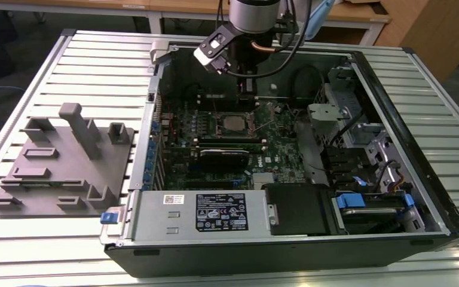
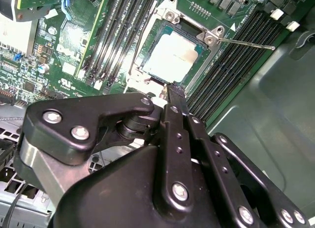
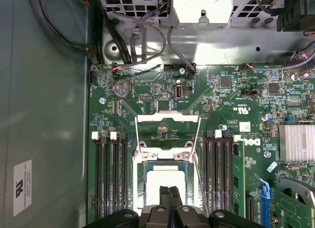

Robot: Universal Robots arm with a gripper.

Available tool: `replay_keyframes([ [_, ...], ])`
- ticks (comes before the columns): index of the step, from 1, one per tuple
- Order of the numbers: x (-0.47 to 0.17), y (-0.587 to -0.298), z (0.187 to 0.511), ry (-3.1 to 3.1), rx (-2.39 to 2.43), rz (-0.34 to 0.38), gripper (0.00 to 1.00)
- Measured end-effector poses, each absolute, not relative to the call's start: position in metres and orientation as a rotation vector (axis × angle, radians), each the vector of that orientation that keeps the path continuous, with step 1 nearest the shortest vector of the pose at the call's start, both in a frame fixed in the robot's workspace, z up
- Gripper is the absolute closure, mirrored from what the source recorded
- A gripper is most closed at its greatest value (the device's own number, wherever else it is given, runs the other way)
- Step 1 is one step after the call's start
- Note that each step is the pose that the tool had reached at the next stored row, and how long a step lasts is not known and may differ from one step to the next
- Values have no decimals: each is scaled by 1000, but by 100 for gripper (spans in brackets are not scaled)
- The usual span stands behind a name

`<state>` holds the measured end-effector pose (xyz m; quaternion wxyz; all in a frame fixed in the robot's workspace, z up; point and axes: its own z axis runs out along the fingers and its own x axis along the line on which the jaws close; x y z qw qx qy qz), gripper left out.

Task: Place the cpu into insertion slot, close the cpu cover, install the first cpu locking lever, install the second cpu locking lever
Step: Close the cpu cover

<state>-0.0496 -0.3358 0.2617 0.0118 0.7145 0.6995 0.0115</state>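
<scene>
— Whereabouts of the cpu (image 2: 174, 55)?
— Seated flat in the insertion slot (image 2: 210, 41), silver top up.
— And the cpu cover (image 3: 167, 119)?
— Swung up off the slot, hinged at the slot's edge farthest from the end effector (image 3: 170, 189); green board visible through its window.
— State of the end effector?
— Fingers pressed together, nothing between them; tip just at the slot's near edge, over the cpu's rim. Hanging directly above the slot in the exterior view.
— Any lever?
— One thin wire lever (image 2: 246, 43), unlatched, jutting from a corner of the slot across the memory slots (image 2: 231, 60).
— Farther out from the slot?
— Green motherboard (image 3: 231, 97) around it, open computer case (image 1: 277, 257) around that, slatted counter (image 1: 70, 60) underneath; grey moulded fixture (image 1: 62, 167) well apart from the slot, on the exterior view's left.
</scene>
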Motion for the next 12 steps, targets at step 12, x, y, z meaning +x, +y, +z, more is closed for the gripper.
replay_keyframes([
  [12, -41, -336, 263, 2181, 2228, 36, 90],
])
